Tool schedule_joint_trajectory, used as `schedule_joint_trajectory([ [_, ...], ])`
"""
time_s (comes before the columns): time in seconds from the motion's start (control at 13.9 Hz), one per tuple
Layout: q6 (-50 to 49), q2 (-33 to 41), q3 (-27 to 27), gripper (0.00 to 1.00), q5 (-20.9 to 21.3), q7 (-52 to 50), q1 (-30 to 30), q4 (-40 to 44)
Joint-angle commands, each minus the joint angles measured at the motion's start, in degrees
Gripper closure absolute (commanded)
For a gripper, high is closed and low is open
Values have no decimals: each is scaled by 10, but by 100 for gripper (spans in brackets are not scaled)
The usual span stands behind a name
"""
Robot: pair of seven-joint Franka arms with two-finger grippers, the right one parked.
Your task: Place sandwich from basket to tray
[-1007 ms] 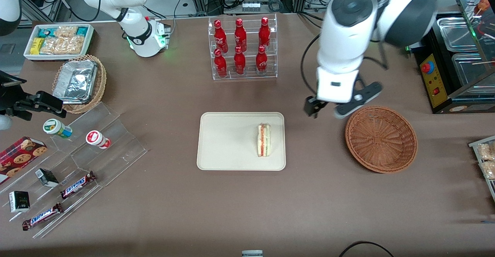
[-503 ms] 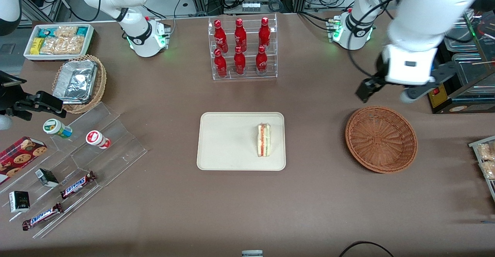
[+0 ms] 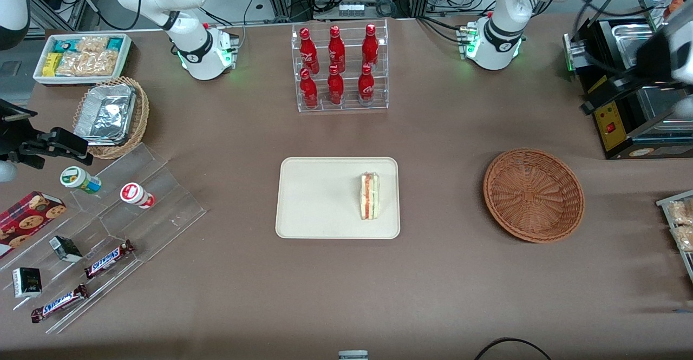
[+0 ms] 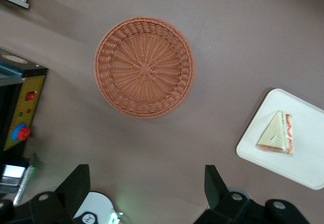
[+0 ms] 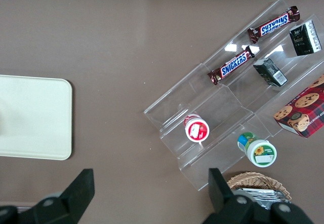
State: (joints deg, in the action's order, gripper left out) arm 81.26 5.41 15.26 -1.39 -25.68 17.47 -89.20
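The sandwich (image 3: 370, 196) lies on the cream tray (image 3: 319, 197), near the tray's edge that faces the basket; the left wrist view shows the sandwich (image 4: 276, 134) as a triangle on the tray (image 4: 304, 163). The reddish-brown basket (image 3: 533, 195) stands beside the tray toward the working arm's end, and the basket (image 4: 144, 67) holds nothing. My gripper (image 4: 146, 176) is open and holds nothing. It hangs high over the table, farther from the front camera than the basket, by the black appliance; in the front view the gripper (image 3: 593, 103) is blurred.
A black appliance with red buttons (image 3: 622, 122) stands at the working arm's end. A rack of red bottles (image 3: 338, 67) stands farther from the camera than the tray. Acrylic steps with candy bars (image 3: 108, 224), a foil-lined basket (image 3: 111, 116) and a white snack bin (image 3: 81, 57) lie toward the parked arm's end.
My arm has swung away from the space between tray and basket, out toward the working arm's end and upward. The sandwich, tray and basket have not moved.
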Motion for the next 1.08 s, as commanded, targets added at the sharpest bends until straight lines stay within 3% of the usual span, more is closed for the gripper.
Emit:
schedule_joint_trajectory([
  [0.0, 2, 25, -85, 0, -9, 84, -120, -38],
  [0.22, -1, 26, -216, 0, -9, 129, -262, -45],
  [0.36, -5, 28, -266, 0, -10, 127, -294, -45],
  [1.01, -44, 51, -274, 0, 3, 156, -289, -55],
])
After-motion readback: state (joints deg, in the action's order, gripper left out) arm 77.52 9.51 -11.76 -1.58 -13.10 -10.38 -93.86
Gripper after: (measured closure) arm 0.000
